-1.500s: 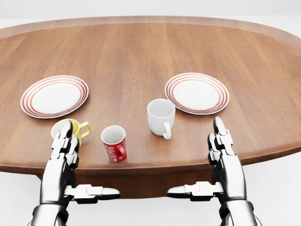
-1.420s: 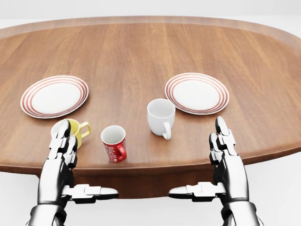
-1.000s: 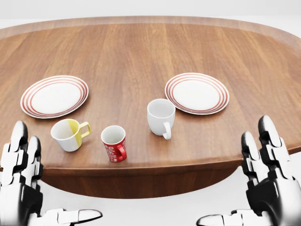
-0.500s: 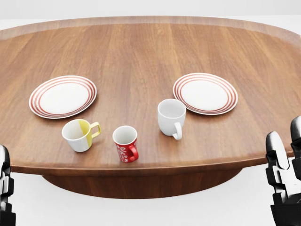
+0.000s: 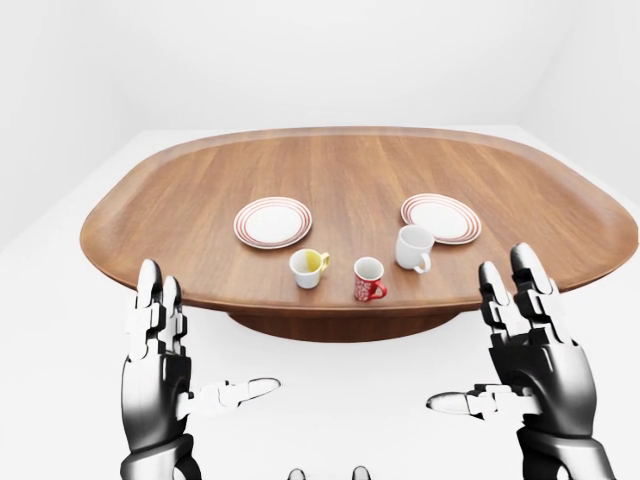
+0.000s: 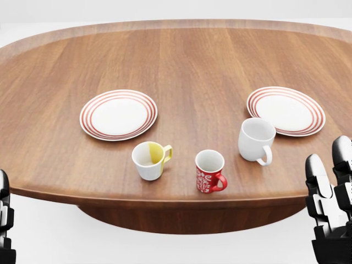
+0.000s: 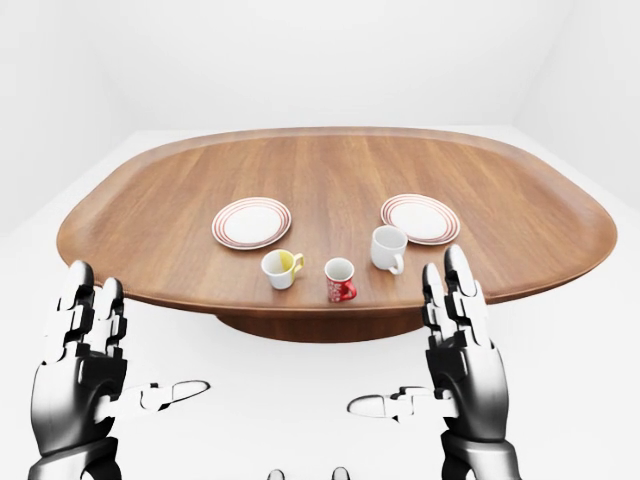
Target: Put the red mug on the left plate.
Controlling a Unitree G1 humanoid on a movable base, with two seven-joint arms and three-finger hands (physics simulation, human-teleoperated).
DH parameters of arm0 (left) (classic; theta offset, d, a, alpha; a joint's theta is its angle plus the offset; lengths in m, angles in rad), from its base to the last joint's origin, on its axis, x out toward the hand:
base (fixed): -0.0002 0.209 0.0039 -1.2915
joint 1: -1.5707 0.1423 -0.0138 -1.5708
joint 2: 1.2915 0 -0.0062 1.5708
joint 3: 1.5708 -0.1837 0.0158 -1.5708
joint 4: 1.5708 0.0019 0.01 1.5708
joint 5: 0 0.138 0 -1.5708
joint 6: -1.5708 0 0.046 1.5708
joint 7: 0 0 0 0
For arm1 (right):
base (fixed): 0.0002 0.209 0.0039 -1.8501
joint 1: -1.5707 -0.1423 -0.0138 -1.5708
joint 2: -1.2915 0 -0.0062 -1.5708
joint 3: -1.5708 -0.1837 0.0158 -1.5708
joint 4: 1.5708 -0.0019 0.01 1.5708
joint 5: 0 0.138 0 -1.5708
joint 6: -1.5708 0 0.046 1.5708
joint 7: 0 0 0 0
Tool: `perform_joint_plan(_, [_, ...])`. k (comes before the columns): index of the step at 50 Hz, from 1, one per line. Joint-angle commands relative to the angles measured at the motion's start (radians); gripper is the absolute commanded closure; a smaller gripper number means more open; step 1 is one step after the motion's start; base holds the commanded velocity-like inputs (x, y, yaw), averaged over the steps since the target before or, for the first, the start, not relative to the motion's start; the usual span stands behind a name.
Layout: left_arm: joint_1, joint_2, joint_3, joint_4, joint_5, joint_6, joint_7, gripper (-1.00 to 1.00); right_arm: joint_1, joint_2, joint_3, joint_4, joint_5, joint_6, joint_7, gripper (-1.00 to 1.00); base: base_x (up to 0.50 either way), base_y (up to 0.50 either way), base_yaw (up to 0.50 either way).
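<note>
The red mug [image 6: 209, 171] stands upright near the table's bottom edge in the head view, handle to the right. The left plate [image 6: 118, 114], white with red rings, lies empty up and to the left of it. My left hand [image 5: 200, 340] is open, fingers up and thumb out, below the table's edge and left of the mug. My right hand [image 5: 485, 335] is open too, below the edge to the right. Neither hand touches anything. In the head view only the hands' fingertips [image 6: 331, 192] show at the bottom corners.
A yellow-and-white mug [image 6: 149, 160] stands just left of the red mug. A white mug [image 6: 256, 140] stands up and to its right, next to the right plate [image 6: 286, 110]. The oval wooden table [image 6: 192, 60] stretches far toward the top; white floor surrounds it.
The whole picture has shifted right, so the camera has moved. Both hands have drawn away from the table's edge, down and outward to the head view's bottom corners. The mugs and plates stay put.
</note>
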State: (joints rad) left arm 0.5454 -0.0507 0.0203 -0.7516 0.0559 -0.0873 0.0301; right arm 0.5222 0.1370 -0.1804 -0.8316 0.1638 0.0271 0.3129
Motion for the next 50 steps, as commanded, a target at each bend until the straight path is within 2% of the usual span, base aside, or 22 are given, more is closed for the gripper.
perform_joint_plan(1, [-0.006,0.000,-0.002,0.003,0.000,0.000,-0.005,-1.00,0.002,-0.012,0.017,0.004,-0.005,-0.003,-0.008,-1.00,0.05,0.50,0.00])
perform_joint_plan(18, [-0.003,0.003,-0.004,0.000,-0.005,0.000,-0.007,-1.00,0.009,-0.022,0.027,0.001,0.009,-0.003,-0.008,-1.00,0.06,0.50,0.00])
perform_joint_plan(27, [-0.006,0.003,0.001,-0.002,-0.025,0.000,-0.021,-1.00,0.004,-0.028,0.034,0.024,0.013,-0.016,-0.001,-1.00,0.09,0.50,0.00])
perform_joint_plan(37, [-0.005,0.002,-0.002,-0.001,-0.021,0.000,-0.021,-1.00,0.003,-0.024,0.015,0.015,0.046,-0.006,-0.001,-1.00,0.02,0.03,0.00])
perform_joint_plan(44, [-0.004,0.003,-0.005,0.000,-0.022,0.000,-0.018,-1.00,0.000,-0.028,0.034,0.013,0.005,0.007,-0.009,-1.00,0.00,0.00,0.00])
perform_joint_plan(48, [-0.008,0.005,-0.003,0.001,-0.022,0.000,-0.018,-1.00,-0.010,-0.032,0.027,0.020,0.011,0.019,-0.016,-1.00,0.10,0.44,0.00])
perform_joint_plan(50, [-0.007,0.005,-0.003,-0.001,-0.023,0.000,-0.019,-1.00,0.002,-0.031,0.029,0.013,0.036,0.011,0.004,-1.00,0.21,0.50,0.00])
